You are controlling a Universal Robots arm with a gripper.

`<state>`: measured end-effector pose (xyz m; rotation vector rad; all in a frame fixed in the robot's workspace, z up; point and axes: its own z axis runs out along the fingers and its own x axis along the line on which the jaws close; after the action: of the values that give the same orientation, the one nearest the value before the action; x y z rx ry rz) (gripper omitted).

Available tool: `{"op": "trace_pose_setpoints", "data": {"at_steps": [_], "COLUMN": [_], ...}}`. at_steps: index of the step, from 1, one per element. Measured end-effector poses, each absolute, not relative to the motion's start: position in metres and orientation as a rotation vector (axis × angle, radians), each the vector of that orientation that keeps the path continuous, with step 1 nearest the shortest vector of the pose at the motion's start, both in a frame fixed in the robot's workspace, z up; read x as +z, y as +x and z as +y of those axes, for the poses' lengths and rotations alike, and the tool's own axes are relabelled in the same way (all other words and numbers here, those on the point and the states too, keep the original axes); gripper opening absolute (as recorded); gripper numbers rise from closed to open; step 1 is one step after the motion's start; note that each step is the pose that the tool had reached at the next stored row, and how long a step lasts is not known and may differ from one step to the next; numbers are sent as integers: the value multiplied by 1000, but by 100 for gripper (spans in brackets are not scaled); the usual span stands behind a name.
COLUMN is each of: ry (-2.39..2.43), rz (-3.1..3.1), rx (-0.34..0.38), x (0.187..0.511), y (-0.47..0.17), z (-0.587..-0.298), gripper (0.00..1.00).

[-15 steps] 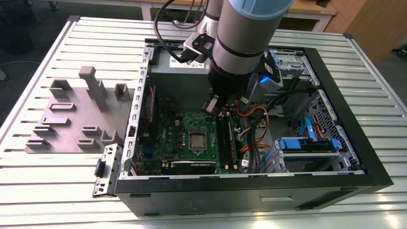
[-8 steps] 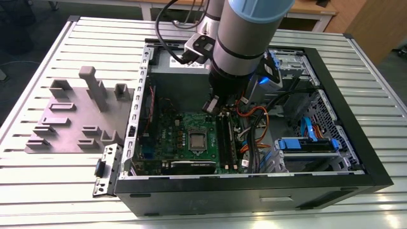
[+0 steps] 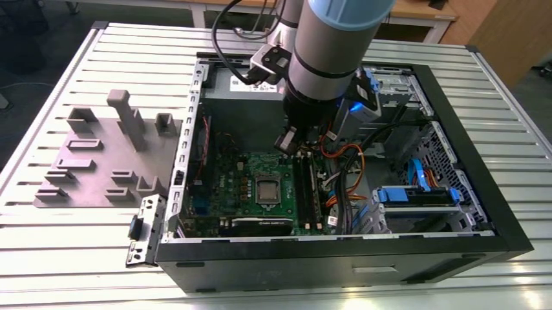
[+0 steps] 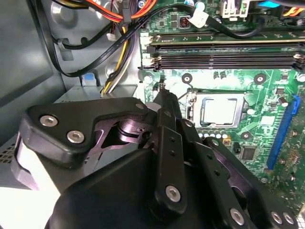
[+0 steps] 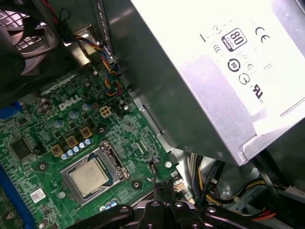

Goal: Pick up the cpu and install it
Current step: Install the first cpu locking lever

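An open computer case (image 3: pixel 483 213) lies on the table (image 3: pixel 77 258), on the exterior view's right side. To the case's left on the table sits a fixture plate with blocks (image 3: pixel 103 161). Inside the case, the motherboard (image 3: pixel 250 187) lies flat on its floor, and the cpu (image 3: pixel 268 190) sits in the socket (image 5: pixel 114 164) at the board's middle. The memory slots (image 3: pixel 309 187) run just right of the socket. The power supply (image 3: pixel 237 81) sits at the case's far side. The claw (image 3: pixel 289 143) hangs above the board, beyond the socket, apart from the cpu.
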<state>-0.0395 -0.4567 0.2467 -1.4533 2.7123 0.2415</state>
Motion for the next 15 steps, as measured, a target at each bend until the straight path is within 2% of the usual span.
{"op": "trace_pose_setpoints", "data": {"at_steps": [15], "ry": [-1453], "rz": [2711], "rx": [245], "x": [242], "y": [-40], "z": [-453], "gripper": [11]}}
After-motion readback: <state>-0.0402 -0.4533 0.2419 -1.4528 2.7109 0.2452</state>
